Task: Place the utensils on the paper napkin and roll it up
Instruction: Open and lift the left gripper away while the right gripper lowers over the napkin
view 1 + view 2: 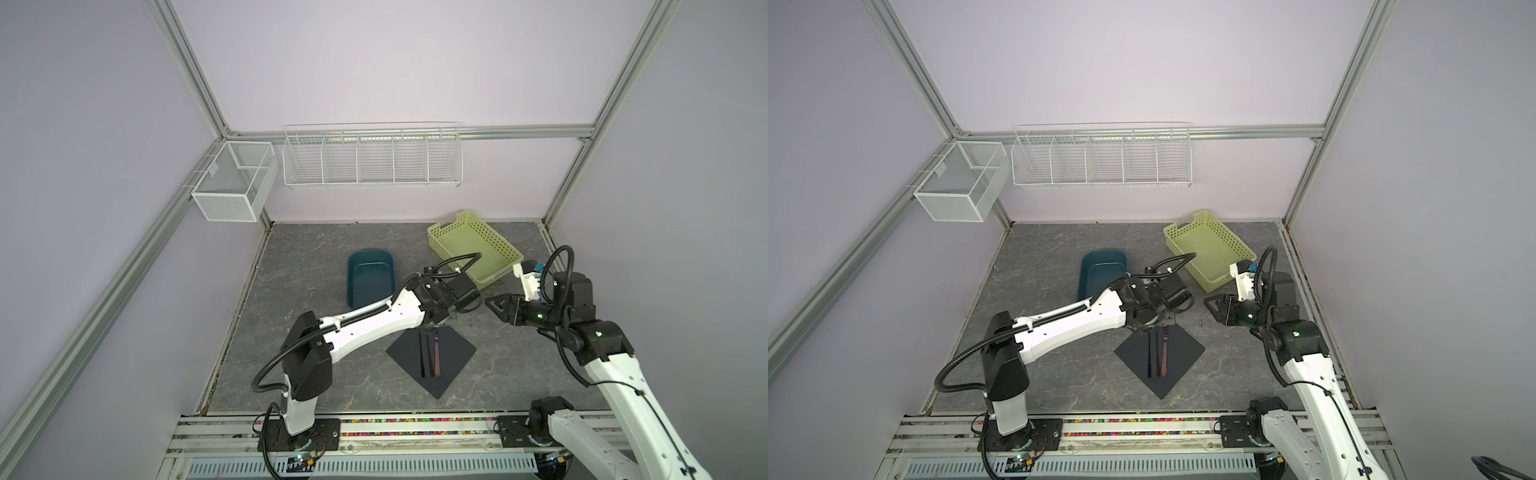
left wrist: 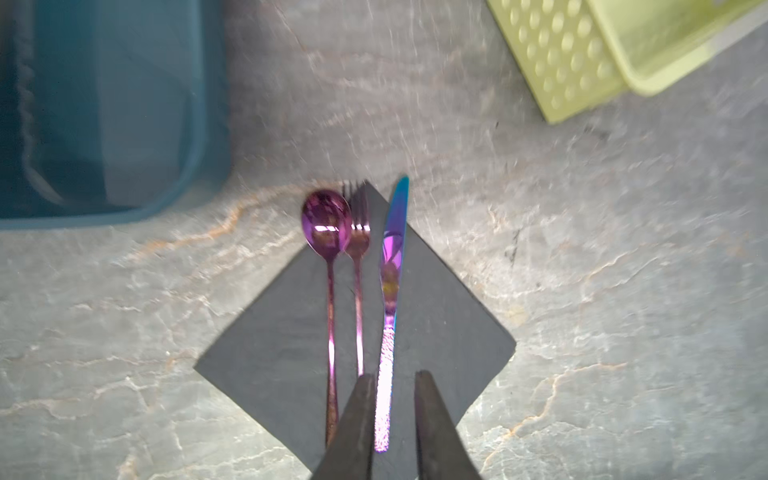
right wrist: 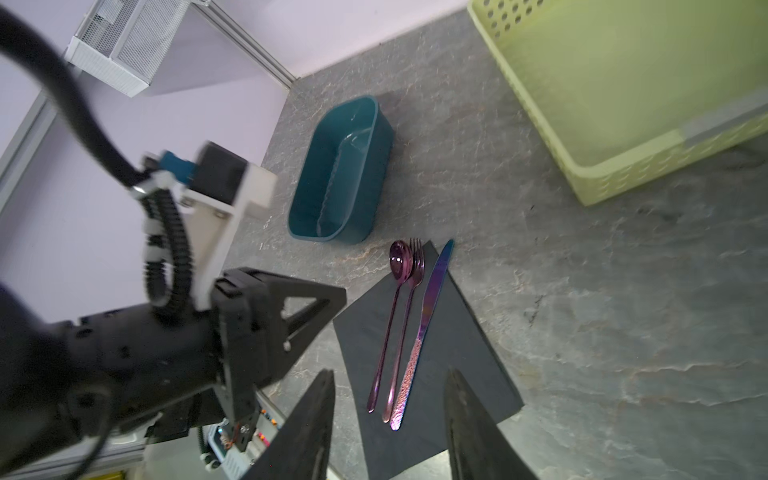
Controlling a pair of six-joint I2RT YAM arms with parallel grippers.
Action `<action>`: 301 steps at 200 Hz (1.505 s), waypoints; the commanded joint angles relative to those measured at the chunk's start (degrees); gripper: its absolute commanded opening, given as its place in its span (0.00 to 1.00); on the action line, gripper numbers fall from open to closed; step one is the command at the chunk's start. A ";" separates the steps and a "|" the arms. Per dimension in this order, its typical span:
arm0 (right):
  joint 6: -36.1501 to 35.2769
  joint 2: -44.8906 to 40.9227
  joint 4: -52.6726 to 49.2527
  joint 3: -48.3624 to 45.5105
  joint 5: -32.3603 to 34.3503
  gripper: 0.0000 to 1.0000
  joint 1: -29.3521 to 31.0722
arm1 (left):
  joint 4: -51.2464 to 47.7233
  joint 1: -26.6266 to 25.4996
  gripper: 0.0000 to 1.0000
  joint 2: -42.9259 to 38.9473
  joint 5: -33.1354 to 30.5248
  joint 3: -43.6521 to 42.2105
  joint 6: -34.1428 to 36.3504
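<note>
utensils [image 1: 435, 353] half hidden by left arm [image 1: 374, 322], napkin [image 1: 455, 353] too

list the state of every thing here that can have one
paper napkin, flat, unrolled
spoon, lying on napkin
fork, lying on napkin
knife, lying on napkin
teal tub, empty
green basket, empty
wall wire rack, empty
left gripper, jaws slightly apart, empty
right gripper, jaws open, empty

In both top views, a teal tub [image 1: 371, 277] is sitting mid-frame on the grey marbled tabletop [image 1: 299, 257], a yellow-green perforated basket [image 1: 495, 236] is resting to its upper right, and a white wire rack [image 1: 372, 160] and a mesh box [image 1: 232, 183] are hanging higher up.
</note>
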 commanded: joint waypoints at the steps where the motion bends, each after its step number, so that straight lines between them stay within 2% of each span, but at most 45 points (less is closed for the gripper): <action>1: 6.18 2.67 2.52 -2.13 -1.91 0.46 3.34 | 0.77 2.80 0.19 -4.48 -1.20 -4.09 4.87; 55: 12.04 12.05 5.38 -3.19 1.05 0.53 12.44 | 4.24 12.26 0.18 -15.62 4.32 -13.66 18.12; 109: 17.19 23.15 10.29 -3.46 2.91 0.58 19.87 | 7.07 25.54 0.18 -24.96 13.11 -21.93 32.85; 145: 18.52 30.96 13.03 -2.52 2.89 0.59 23.21 | 6.88 32.01 0.18 -28.45 13.28 -24.63 41.74; 169: 18.69 34.14 13.53 -1.91 3.69 0.59 23.90 | 10.65 33.44 0.18 -31.34 10.70 -29.29 45.08; 194: 18.43 36.72 13.44 -1.32 4.18 0.60 24.12 | 13.89 33.62 0.18 -32.04 9.41 -33.34 45.17; 301: 18.37 43.81 16.85 0.07 2.25 0.59 24.48 | 13.02 33.70 0.18 -30.68 5.95 -31.56 43.78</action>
